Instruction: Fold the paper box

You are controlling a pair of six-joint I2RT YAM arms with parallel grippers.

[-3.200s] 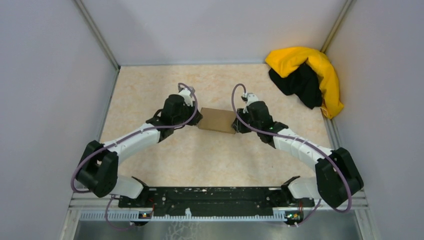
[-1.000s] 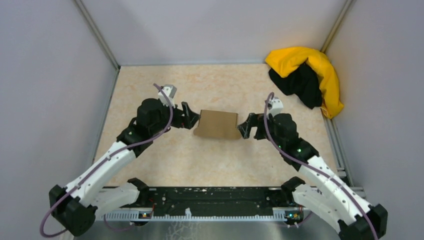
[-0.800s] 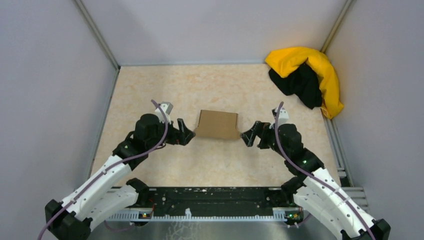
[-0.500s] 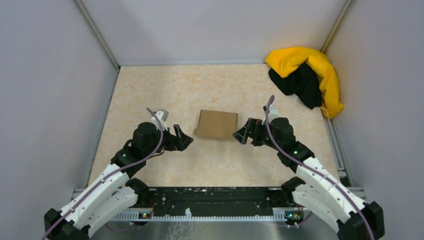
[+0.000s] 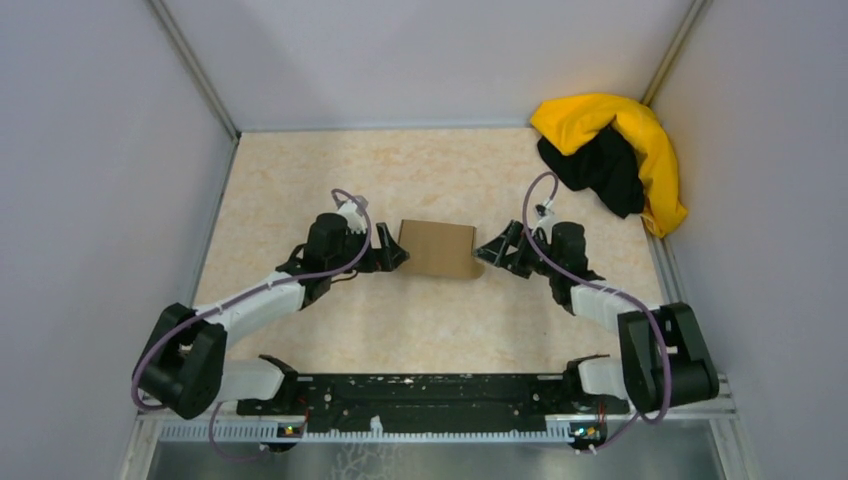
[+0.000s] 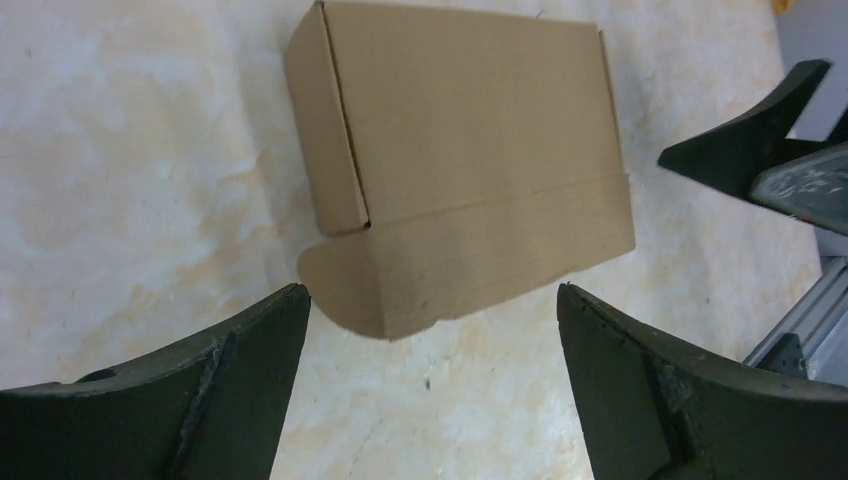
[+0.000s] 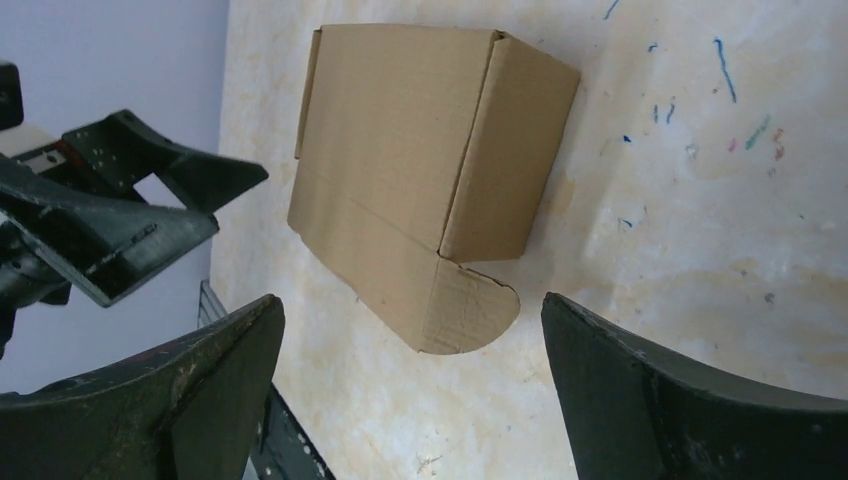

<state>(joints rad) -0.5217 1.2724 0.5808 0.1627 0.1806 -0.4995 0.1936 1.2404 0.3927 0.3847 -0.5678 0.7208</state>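
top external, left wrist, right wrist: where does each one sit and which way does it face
Top external: fixed above and behind the arms, looking down at the table; both arms whole, paper box between them.
Left wrist: on the left arm, looking down past its own open jaws at the box; right arm's jaws at the right edge.
Right wrist: on the right arm, looking past its open jaws at the box; left arm's jaws at left.
Shared: both wrist views see the box from opposite ends.
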